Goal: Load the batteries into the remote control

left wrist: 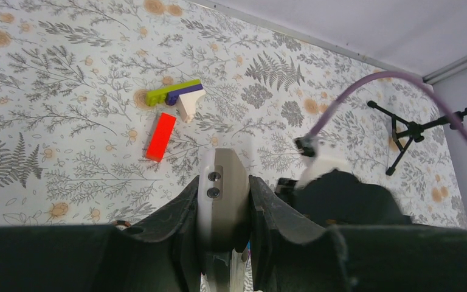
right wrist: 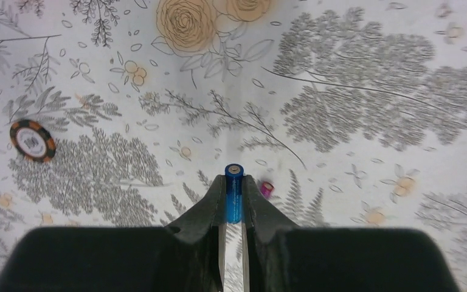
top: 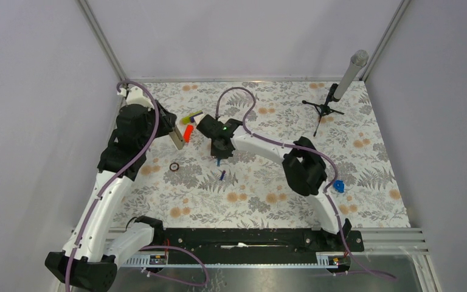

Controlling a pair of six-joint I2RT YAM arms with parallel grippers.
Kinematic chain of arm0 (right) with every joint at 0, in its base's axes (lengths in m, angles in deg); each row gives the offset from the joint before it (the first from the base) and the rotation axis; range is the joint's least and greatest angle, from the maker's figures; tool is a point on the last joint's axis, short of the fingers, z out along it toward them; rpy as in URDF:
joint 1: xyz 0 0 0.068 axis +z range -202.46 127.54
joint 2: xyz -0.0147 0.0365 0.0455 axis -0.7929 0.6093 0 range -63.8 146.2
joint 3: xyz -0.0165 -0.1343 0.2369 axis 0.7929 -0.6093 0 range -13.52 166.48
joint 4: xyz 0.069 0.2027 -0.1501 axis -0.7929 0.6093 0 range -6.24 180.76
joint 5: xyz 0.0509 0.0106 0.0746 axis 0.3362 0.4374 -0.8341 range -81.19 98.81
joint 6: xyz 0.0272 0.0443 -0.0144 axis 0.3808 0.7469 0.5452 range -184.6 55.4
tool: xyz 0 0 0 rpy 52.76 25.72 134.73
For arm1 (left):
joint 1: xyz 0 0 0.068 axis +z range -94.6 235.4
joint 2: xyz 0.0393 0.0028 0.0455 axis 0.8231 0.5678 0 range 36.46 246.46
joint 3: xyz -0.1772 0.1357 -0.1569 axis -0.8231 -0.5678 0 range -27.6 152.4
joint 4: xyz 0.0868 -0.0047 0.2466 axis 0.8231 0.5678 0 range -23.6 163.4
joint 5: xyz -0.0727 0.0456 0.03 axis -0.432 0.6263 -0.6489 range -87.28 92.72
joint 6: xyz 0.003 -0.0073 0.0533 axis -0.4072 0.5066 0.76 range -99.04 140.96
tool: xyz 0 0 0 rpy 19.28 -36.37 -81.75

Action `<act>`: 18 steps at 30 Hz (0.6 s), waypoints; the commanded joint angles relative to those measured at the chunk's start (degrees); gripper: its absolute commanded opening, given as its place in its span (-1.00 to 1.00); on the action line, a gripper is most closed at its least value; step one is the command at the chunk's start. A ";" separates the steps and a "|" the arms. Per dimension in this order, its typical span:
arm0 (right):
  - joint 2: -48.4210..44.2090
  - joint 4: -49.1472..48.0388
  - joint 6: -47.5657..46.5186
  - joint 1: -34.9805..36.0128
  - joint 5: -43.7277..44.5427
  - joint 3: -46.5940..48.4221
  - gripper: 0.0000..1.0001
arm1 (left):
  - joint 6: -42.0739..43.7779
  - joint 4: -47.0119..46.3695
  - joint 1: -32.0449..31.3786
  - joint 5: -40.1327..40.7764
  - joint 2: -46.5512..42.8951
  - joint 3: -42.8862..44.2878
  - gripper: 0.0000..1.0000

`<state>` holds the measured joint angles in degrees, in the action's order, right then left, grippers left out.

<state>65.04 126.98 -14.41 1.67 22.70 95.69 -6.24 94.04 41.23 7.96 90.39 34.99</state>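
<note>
Right gripper pinching battery, tip poking out, mid-table. Left gripper clamping remote control, far left. Am aiming for slow approach, matching battery's axis and polarity. Second battery lying nearer.

The floral surface carries a battery near its centre. A red block and a green-purple-white brick lie at 10 o'clock. A dark ring lies at 9, a blue lump at 4, and a tripod stands at 2.
</note>
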 commanded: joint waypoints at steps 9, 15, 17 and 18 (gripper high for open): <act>-24.43 -0.46 -11.19 -6.38 -0.37 -27.33 -0.78 | 3.57 -7.65 0.29 -24.52 -0.35 -4.60 -1.00; -29.98 -6.08 -12.82 -9.25 -3.55 -41.16 -0.74 | 6.34 -16.97 0.20 -49.61 1.48 -4.76 -1.00; -29.71 -6.59 -13.32 -9.36 -3.16 -42.35 -0.74 | 6.62 -18.66 0.20 -51.94 2.25 -3.98 -1.00; -29.37 -6.72 -13.60 -9.32 -2.79 -42.65 -0.75 | 6.63 -19.43 0.20 -52.62 2.64 -3.65 -1.00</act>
<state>37.76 123.59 -25.66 -7.66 20.62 54.05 -1.65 84.64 41.27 -31.62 92.43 28.97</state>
